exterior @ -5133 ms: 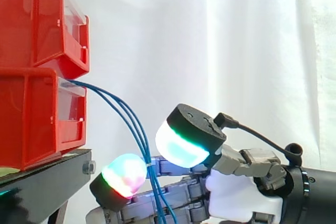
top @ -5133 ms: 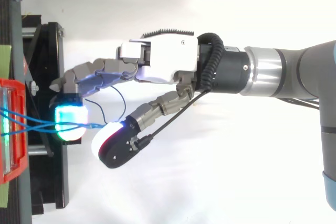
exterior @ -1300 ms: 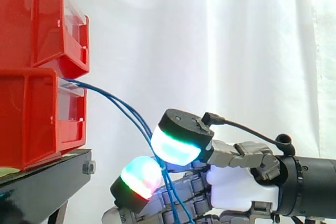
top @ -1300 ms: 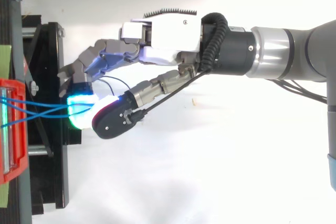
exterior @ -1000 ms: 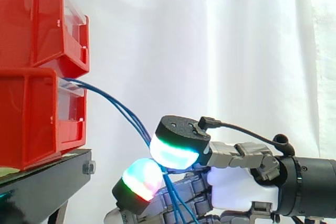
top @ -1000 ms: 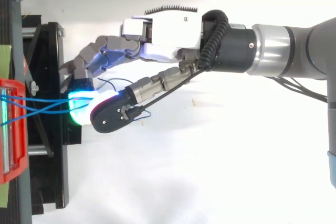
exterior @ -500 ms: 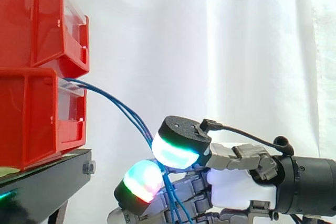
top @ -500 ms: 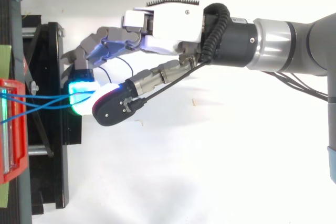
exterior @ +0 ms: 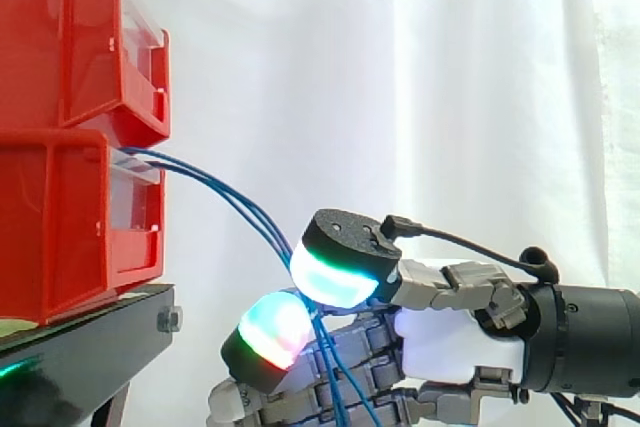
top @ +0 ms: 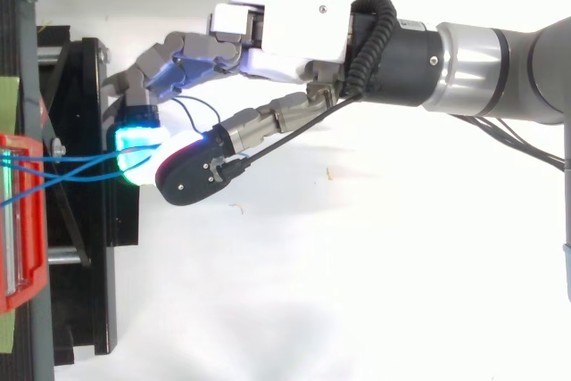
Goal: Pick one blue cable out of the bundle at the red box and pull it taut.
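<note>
Three thin blue cables [exterior: 225,197] leave the lower red bin [exterior: 60,227] and sag down to the right, into the hand [exterior: 455,347]. In the side view they pass between the thumb's glowing pad [exterior: 330,277] and a finger's pad [exterior: 272,329], then hang below the fingers. From above, the blue cables [top: 71,165] run from the red bin [top: 20,220] into the pinch, where the thumb's pad meets a cyan fingertip [top: 134,144]. The hand [top: 285,33] is shut on the bundle; I cannot tell how many strands are pinched. The cables keep some slack.
A second red bin [exterior: 70,37] is stacked on the lower one. Both sit on a black stand [exterior: 90,347] whose edge lies right under the fingertips in the top view. A loose loop of cable [top: 192,113] curls behind the fingers. A white curtain forms the backdrop.
Since five seconds ago the thumb has come down against the fingertip, with the cables between them. Over the last second the hand has drifted slightly towards the top edge of the top view, holding the pinch.
</note>
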### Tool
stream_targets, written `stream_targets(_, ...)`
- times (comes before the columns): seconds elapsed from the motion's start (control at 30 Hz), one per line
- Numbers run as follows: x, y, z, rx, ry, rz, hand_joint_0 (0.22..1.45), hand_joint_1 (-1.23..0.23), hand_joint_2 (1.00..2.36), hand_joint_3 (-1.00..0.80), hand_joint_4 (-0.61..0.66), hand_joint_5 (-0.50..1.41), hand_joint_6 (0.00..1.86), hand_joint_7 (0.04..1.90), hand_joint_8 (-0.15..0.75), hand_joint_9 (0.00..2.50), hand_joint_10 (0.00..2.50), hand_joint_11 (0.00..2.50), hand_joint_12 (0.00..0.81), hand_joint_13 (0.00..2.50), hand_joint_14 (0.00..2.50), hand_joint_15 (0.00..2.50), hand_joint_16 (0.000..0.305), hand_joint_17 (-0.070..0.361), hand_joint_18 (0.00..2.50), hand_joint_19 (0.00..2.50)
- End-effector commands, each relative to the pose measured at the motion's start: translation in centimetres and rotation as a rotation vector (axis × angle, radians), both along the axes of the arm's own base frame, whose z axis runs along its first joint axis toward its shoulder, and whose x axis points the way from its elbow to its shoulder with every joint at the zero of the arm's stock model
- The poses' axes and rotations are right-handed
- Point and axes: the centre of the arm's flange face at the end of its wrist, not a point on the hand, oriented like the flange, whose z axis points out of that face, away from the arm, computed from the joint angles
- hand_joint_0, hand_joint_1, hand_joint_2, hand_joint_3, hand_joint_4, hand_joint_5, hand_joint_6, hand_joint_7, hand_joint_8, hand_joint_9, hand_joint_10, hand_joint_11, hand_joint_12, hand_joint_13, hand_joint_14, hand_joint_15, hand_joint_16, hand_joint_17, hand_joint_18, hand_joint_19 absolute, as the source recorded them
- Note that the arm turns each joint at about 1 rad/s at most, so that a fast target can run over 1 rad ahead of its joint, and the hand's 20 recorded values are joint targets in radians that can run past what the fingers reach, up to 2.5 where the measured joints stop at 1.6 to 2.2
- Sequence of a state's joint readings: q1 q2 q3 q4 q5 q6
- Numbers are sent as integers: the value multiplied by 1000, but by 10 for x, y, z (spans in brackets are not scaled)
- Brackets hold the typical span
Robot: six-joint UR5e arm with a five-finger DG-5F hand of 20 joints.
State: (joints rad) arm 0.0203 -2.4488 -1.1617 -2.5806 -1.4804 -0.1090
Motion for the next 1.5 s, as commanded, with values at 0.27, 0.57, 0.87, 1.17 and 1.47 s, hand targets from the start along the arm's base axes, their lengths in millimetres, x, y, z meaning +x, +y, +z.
stream_targets(0.27, 0, -4, 0, -41, 5, -41, 515, -661, 1003, -443, 233, -188, 853, 890, 367, 543, 7, 325, 392, 305, 6, 179, 59, 132, 308, 255)
stream_targets(0.57, -2, -8, -1, -41, 16, -46, 511, -658, 1002, -454, 223, -188, 841, 884, 368, 542, 7, 328, 394, 304, 6, 177, 59, 133, 305, 255)
stream_targets(0.87, -3, -9, -1, -46, 19, -55, 508, -659, 1002, -459, 225, -190, 831, 882, 370, 539, 7, 322, 395, 300, 6, 176, 59, 133, 305, 255)
stream_targets(1.17, -4, -12, -3, -66, 37, -89, 510, -669, 1004, -456, 225, -190, 830, 878, 368, 537, 7, 322, 394, 301, 6, 177, 59, 133, 303, 255)
stream_targets(1.47, -13, -14, 7, -77, 96, -110, 518, -686, 1003, -433, 216, -190, 832, 889, 365, 535, 7, 322, 391, 301, 6, 173, 59, 132, 301, 250)
